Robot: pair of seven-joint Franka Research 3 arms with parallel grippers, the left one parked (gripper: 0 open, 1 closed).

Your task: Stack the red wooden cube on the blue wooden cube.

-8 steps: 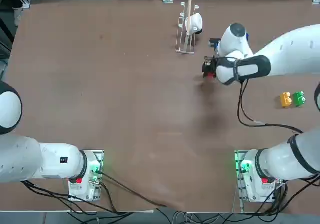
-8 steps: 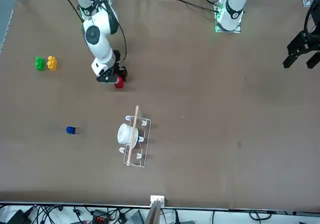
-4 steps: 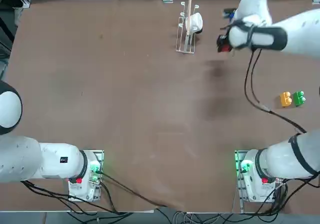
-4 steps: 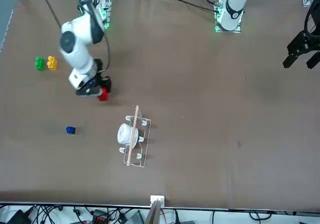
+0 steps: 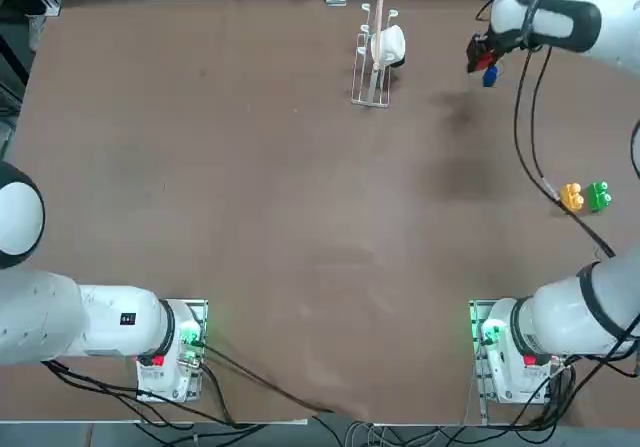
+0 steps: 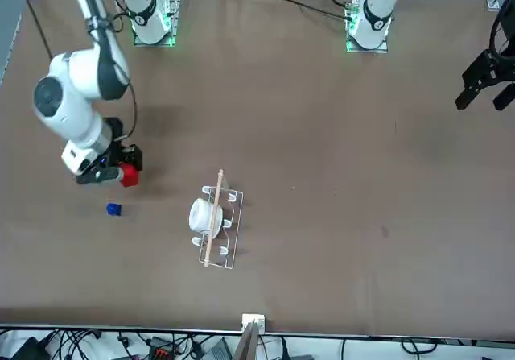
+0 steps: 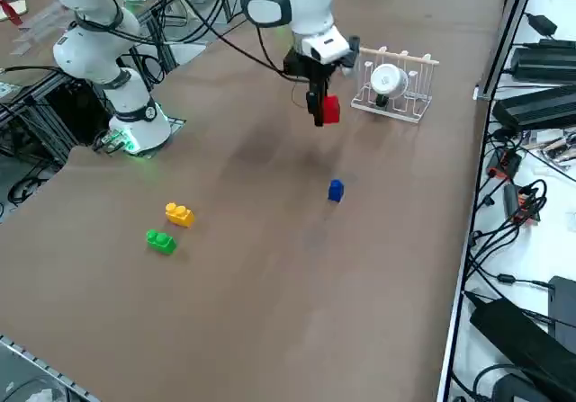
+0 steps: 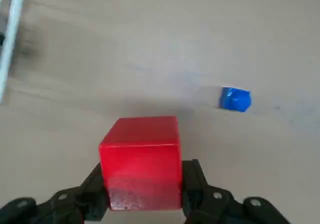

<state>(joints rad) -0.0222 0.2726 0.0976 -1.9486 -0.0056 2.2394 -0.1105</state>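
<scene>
The right gripper (image 8: 142, 204) had its fingers clamped on the red wooden cube (image 8: 141, 160) and held it above the table. The blue wooden cube (image 7: 336, 190) lay on the table, near but not yet directly underneath.

Glossy white right arm (image 6: 76, 94) (black cable alongside), black jaws.

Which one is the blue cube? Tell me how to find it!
Look at the brown table and find the white wire rack near its far edge. Toward the robot's right lies the blue wooden cube, alone, plain and dark blue, unlike the red wooden cube in the right gripper.
</scene>
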